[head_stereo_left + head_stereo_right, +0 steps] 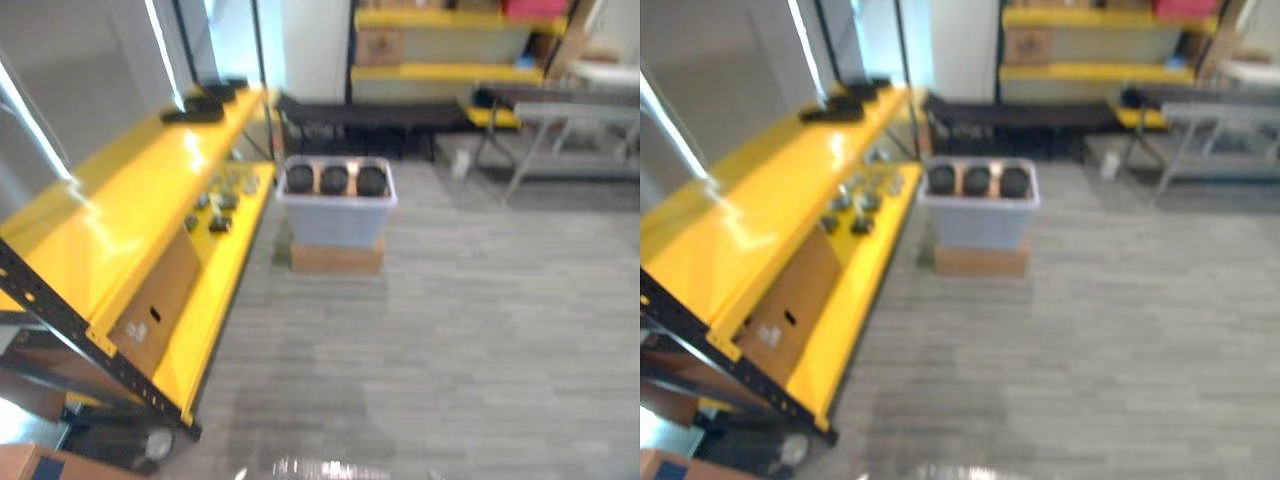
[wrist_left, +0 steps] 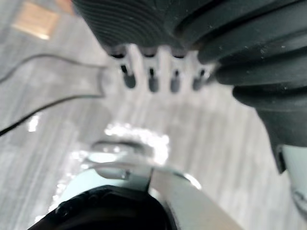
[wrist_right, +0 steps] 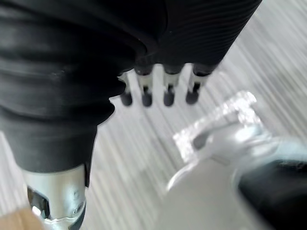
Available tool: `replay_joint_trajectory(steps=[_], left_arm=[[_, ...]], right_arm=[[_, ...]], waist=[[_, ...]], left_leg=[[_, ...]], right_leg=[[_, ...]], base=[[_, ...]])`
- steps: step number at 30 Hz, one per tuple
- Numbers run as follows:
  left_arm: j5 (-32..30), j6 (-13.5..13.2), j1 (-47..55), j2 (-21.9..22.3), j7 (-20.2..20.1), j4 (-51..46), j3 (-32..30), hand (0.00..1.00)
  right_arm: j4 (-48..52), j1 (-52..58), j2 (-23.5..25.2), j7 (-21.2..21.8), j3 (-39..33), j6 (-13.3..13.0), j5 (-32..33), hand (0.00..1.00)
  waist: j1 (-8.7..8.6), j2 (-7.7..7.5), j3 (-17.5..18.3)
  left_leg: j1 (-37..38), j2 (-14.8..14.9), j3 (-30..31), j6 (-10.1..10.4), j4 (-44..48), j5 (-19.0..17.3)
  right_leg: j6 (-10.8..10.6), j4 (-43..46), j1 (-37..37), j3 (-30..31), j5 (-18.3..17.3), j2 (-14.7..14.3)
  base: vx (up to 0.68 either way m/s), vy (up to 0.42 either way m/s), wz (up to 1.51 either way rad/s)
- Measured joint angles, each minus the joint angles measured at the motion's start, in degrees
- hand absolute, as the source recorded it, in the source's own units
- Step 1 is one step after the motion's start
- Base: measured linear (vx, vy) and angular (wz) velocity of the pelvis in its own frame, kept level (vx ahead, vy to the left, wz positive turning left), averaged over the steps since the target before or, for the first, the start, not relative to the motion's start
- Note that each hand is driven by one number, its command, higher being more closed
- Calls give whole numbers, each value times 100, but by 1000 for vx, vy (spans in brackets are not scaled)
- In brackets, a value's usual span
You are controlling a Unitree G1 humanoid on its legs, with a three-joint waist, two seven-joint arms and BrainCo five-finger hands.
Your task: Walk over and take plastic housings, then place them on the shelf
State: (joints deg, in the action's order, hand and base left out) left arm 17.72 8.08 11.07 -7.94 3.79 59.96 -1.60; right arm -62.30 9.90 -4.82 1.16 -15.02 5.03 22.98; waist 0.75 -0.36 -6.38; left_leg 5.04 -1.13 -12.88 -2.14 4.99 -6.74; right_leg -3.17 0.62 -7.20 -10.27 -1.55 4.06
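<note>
Our left hand (image 2: 152, 81) and right hand (image 3: 146, 93) hang empty, fingers straight and apart, over the grey floor (image 1: 480, 330). At 12 o'clock, three black housings (image 1: 335, 179) sit in a pale blue bin (image 1: 338, 222) on a cardboard box (image 1: 337, 258). The yellow shelf (image 1: 130, 200) stands at 10 o'clock.

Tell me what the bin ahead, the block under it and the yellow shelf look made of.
The bin: pale grey-blue plastic, likely; smooth moulded walls with a rolled rim. The block under it: cardboard, by its flat brown matte face. The shelf: probably painted metal; glossy yellow decks throwing bright glare.
</note>
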Motion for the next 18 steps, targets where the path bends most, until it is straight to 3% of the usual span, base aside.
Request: replay_joint_trajectory(steps=[9, 18], left_arm=[[235, 195, -122, -27, -48, 202, 6, 0], [277, 333, -227, -79, 123, 201, 20, 0]], right_arm=[[-123, -20, 69, -4, -250, 397, 113, 0], [-149, -116, 135, -14, -331, 518, 518, 0]], waist=[[-16, -48, -125], [-23, -85, -286]], left_leg=[[820, -174, -21, 2, -861, 224], [977, -228, -60, 12, -954, 218]], right_leg=[[-123, -253, -526, -75, 66, 47], [-197, -227, -594, -79, 34, 97]], base=[[110, 49, 0], [-18, 16, -2]])
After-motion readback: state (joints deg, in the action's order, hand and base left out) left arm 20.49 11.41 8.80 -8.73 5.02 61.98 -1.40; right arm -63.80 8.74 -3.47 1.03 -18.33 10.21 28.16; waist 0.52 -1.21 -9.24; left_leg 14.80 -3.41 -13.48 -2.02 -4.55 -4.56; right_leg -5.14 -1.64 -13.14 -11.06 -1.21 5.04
